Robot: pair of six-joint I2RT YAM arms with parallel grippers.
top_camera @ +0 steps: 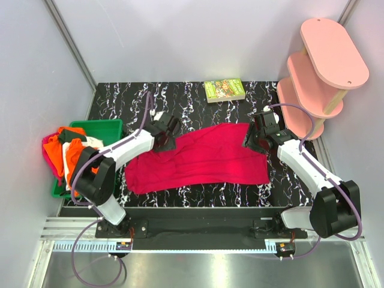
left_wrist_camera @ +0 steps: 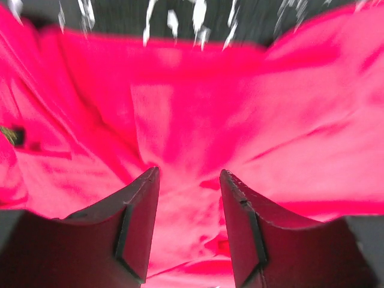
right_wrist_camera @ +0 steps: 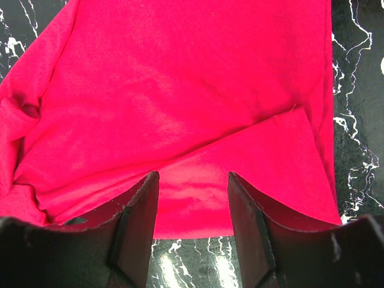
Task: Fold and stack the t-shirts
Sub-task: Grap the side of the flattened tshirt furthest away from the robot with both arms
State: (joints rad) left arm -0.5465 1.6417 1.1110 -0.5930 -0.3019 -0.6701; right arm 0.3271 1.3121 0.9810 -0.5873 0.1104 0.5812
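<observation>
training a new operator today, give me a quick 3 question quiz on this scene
1. True or false: the crimson t-shirt lies spread on the table.
2. Where are the other t-shirts? A) green bin B) pink shelf C) on the book
3. Fill in: the left hand and right hand each have their fingers ___ (apart/together).
Key: 1 true; 2 A; 3 apart.
</observation>
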